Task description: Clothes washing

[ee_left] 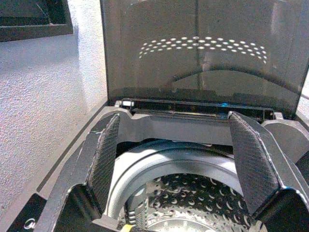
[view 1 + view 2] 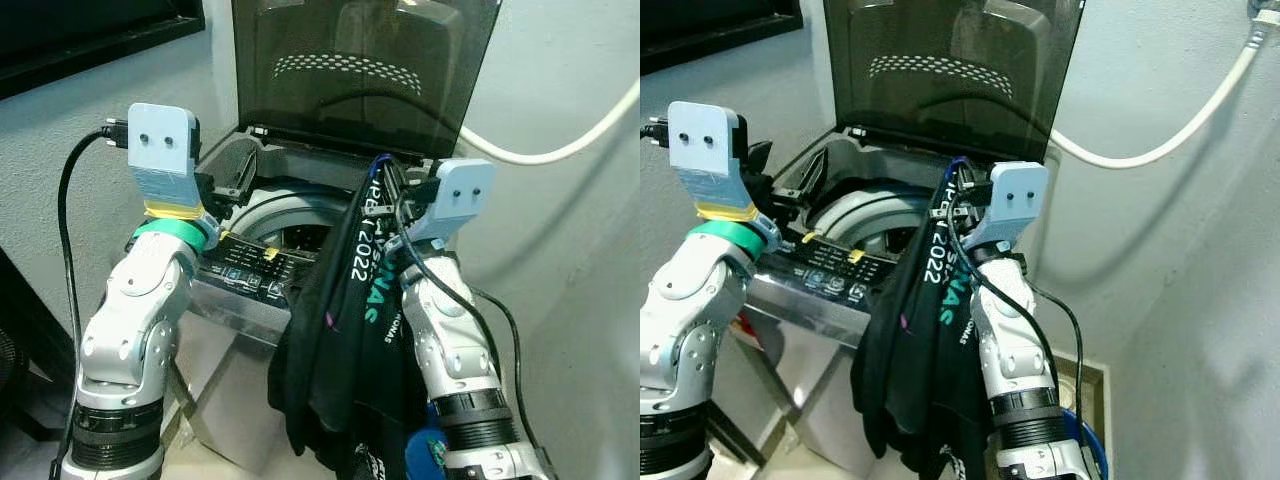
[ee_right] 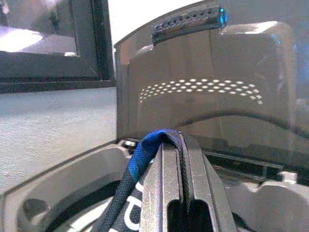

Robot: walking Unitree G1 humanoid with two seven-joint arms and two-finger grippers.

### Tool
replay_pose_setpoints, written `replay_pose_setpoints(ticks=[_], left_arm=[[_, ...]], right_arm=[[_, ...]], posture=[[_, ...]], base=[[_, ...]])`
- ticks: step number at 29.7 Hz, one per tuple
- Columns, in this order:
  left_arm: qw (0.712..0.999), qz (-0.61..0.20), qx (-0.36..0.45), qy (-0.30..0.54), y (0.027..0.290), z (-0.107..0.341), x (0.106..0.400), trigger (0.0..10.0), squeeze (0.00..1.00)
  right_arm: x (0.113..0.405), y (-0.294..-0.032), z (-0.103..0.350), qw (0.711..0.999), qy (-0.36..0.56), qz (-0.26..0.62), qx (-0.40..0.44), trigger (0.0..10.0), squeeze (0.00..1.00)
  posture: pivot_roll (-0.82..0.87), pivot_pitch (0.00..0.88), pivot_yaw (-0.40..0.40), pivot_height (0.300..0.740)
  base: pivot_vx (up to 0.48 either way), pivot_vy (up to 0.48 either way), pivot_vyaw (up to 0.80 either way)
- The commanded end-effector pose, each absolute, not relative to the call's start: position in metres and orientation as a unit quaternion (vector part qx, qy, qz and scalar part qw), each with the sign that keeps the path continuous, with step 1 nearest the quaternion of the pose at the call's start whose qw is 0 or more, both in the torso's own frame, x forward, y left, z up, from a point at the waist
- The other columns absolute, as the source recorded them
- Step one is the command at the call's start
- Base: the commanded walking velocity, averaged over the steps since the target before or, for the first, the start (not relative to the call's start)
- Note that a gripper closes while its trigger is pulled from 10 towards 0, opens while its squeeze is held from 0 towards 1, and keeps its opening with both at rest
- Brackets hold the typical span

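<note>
Two grippers are up at the top-loading washing machine (image 2: 240,300), lid (image 2: 360,70) propped open. Right gripper (image 3: 176,159) has its fingers pinched together on the collar fold of a black garment (image 2: 340,340) with teal lettering; the blue-edged fabric loops over the fingertips in the right wrist view. The garment hangs from that pinch down over the machine's front right edge, mostly outside the tub, bottom hem trailing low by the right arm. Left gripper (image 1: 178,159) hovers over the tub opening with fingers (image 1: 104,159) spread wide, holding nothing.

Handling guess: soft, light, floppy fabric (no stiffness at all), so it will drape and swing, and could snag on the rim or the control panel (image 2: 250,275). The current hold near the collar looks fine; a second pinch lower down by the left gripper would probably help bundle it into the drum (image 1: 193,203).

Hard to make out: lower end of the garment is cut off at the frame bottom, lettering only partly readable, whether it is one item or several is unclear, and the drum floor is mostly hidden.
</note>
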State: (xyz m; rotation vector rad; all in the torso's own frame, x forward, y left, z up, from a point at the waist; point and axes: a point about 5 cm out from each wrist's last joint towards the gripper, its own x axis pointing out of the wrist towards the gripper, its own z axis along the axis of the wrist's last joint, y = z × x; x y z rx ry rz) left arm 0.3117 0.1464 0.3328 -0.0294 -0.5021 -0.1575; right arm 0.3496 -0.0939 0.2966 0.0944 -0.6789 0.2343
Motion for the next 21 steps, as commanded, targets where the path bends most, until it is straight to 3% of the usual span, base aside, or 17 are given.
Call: replay_pose_setpoints(ticks=[1, 7, 12, 21], left_arm=[[0.960, -0.073, -0.018, -0.270, 0.146, 0.336, 0.308, 10.0, 0.00], [0.953, -0.052, -0.017, -0.298, 0.148, 0.343, 0.304, 10.0, 0.00], [0.955, -0.047, -0.028, -0.292, 0.150, 0.340, 0.306, 10.0, 0.00], [0.956, -0.045, -0.036, -0.289, 0.149, 0.336, 0.308, 10.0, 0.00]], right_arm=[[0.348, -0.100, 0.304, 0.930, -0.350, 0.104, 0.032, 10.0, 0.00], [0.336, -0.115, 0.329, 0.907, -0.409, 0.102, 0.003, 10.0, 0.00], [0.339, -0.120, 0.325, 0.911, -0.400, 0.096, -0.003, 10.0, 0.00], [0.344, -0.121, 0.315, 0.920, -0.380, 0.094, 0.003, 10.0, 0.00]], posture=[[0.06, 0.093, 0.040, 0.740], [0.06, 0.077, 0.032, 0.740], [0.05, 0.058, 0.025, 0.740], [0.04, 0.040, 0.020, 0.740]], base=[[0.000, 0.000, 0.00], [0.000, 0.000, 0.00], [0.000, 0.000, 0.00], [0.000, 0.446, 0.00]])
